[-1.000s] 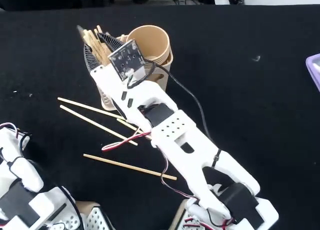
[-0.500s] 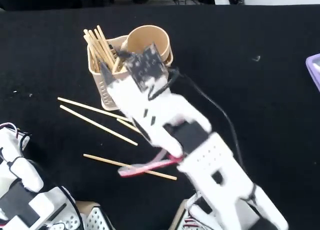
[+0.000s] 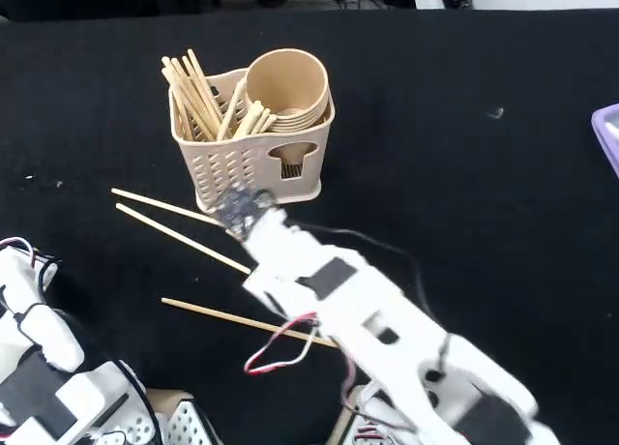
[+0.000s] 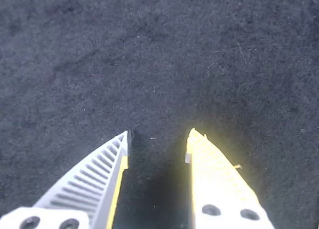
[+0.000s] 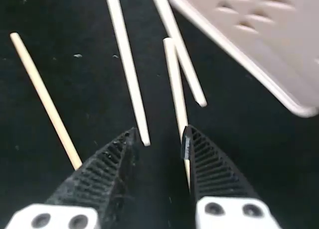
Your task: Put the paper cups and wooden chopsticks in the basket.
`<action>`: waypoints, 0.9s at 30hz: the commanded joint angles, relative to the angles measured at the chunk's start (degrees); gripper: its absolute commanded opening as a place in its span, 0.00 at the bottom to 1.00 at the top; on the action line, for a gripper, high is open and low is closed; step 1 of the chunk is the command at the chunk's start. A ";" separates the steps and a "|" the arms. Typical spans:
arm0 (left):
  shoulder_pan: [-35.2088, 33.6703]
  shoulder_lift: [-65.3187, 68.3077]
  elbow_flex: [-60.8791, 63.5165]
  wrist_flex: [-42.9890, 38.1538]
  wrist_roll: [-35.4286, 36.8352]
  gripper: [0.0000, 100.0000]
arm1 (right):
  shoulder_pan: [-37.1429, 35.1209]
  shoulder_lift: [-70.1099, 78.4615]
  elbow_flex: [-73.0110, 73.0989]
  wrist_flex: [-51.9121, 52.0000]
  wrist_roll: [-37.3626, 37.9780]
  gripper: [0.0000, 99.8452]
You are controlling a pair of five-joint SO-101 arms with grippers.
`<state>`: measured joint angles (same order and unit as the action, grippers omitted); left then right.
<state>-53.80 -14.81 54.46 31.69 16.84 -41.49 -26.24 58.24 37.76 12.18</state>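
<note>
Black cloth bears chopsticks under right end effector.

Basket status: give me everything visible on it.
The basket is a beige, plastic-looking rectangular bin with perforated walls and a cut-out handle hole in its near face. It stands upright on the black table. A bundle of wooden chopsticks leans at one end; stacked paper cups fill the other. Loose chopsticks lie by its front; contact is unclear. The right gripper hovers just in front, clear of it.
</note>
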 commanded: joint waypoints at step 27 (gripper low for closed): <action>-0.22 -0.88 -3.38 -0.09 0.26 0.19 | -2.90 27.82 -18.42 -1.32 15.03 0.02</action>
<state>-53.80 -14.81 54.46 31.69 16.84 -43.60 1.54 42.42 35.03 26.86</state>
